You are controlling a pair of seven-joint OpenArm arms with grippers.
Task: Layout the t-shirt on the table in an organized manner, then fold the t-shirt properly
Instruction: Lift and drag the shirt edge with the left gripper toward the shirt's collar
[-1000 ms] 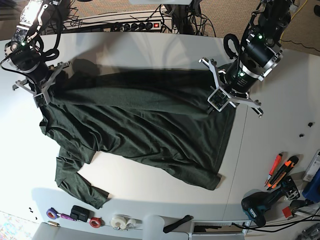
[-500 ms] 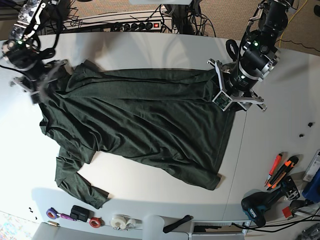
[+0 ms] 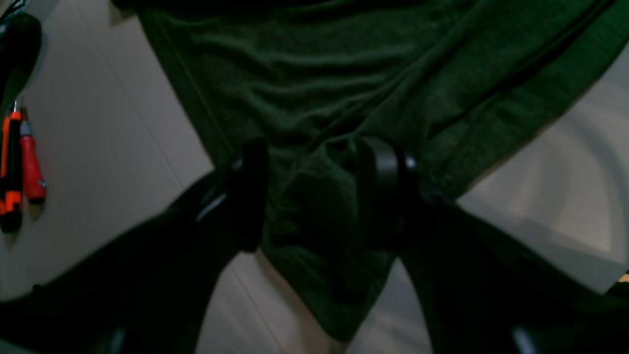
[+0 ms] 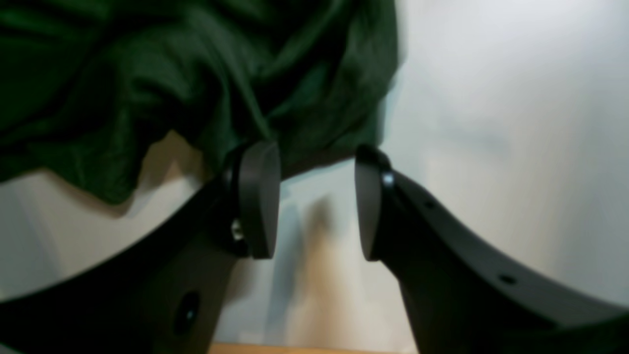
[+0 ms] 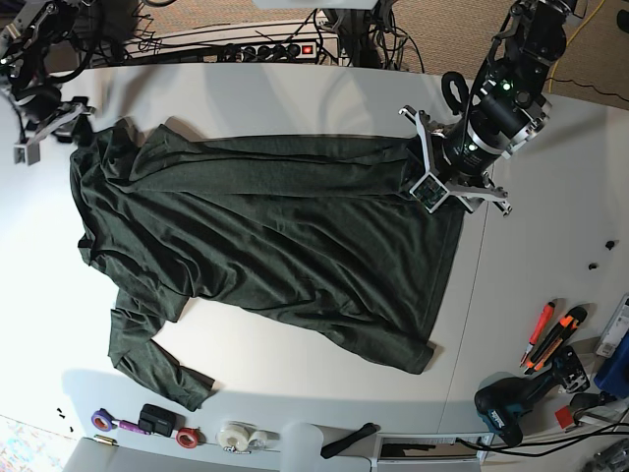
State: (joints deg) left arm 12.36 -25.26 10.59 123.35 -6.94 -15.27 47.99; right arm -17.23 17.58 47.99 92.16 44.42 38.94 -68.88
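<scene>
You had the t-shirt (image 5: 265,256) spread on the counter (image 5: 550,197), long axis running between the arms, your left jaws (image 3: 314,196) parted astride its hem corner, your right jaws (image 4: 317,201) parted, empty, just off the far edge.

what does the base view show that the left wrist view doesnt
Only the base view shows the whole t-shirt spread across the table, its free sleeve at the near edge, the right gripper off the shirt's corner, the tape rolls and the drill.

Only the left wrist view shows the left gripper close up, fingers apart with fabric lying between them.

Both show the green shirt, the white table and the orange-handled tools.
</scene>
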